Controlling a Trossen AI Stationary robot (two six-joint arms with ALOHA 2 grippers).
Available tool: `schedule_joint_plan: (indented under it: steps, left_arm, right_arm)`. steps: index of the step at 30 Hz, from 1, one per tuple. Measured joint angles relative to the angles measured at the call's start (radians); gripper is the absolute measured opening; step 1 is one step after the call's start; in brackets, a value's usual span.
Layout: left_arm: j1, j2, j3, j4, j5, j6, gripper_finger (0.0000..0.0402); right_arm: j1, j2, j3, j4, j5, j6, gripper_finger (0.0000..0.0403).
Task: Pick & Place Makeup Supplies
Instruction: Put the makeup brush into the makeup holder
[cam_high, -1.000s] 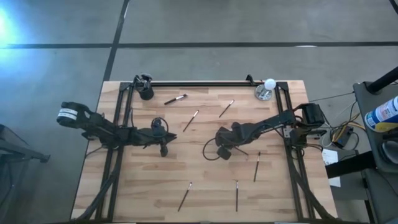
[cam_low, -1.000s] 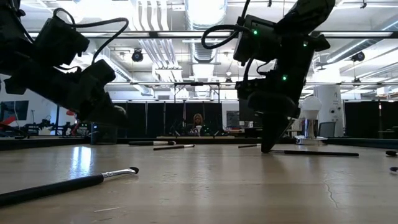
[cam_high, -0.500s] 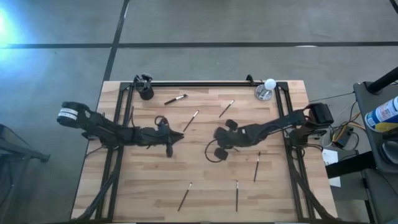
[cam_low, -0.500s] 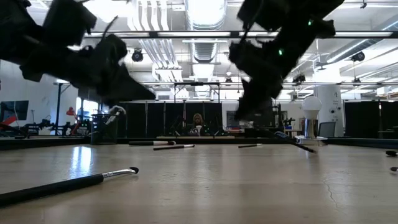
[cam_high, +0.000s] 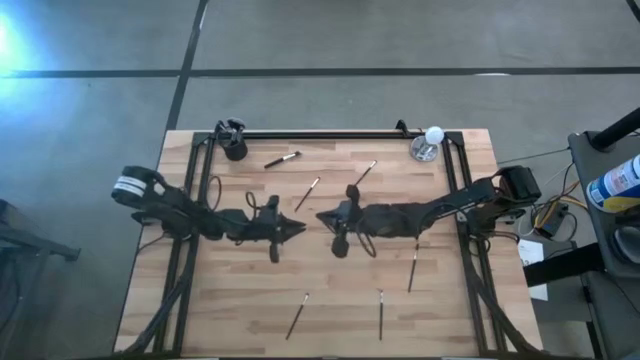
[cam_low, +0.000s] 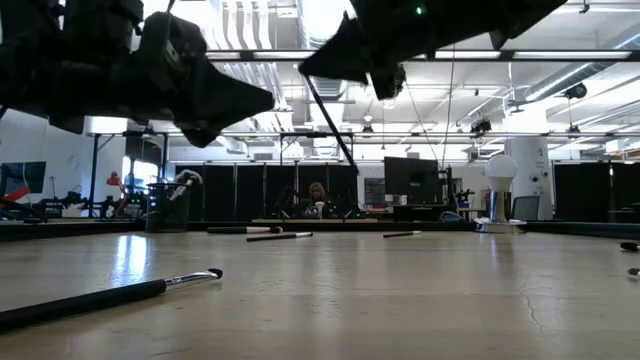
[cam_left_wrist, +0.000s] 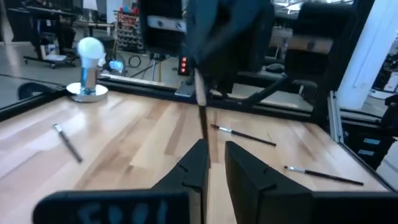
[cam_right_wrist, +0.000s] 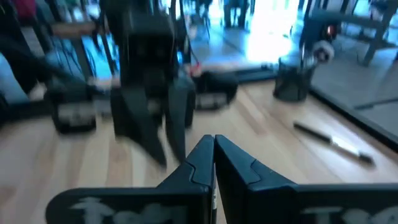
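Right pincer (cam_high: 322, 216) pinching a brush (cam_low: 330, 118), held out mid-worktop (cam_high: 330, 290) toward the slightly spread left pincer (cam_high: 300, 229), probably for a handover.

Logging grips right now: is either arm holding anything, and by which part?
The right gripper holds a thin brush by its upper end, and the brush hangs slanted below it. The left gripper holds nothing, its jaws apart.
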Motion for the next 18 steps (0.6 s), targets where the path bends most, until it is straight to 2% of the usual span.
schedule_joint_plan:
  steps: [7,13,18]
  left_arm:
    - [-0.010,0.034,0.096,-0.006,0.024,0.033,0.0084]
    - [-0.010,0.014,0.121,-0.019,-0.010,0.055,0.0126]
    - [-0.010,0.003,0.137,-0.019,-0.005,0.056,0.0135]
  right_arm:
    - [0.022,0.000,-0.004,0.113,-0.008,-0.033,0.0008]
    - [0.051,0.000,-0.008,0.195,-0.006,-0.074,0.0008]
    - [0.063,0.000,-0.009,0.240,-0.007,-0.093,0.0008]
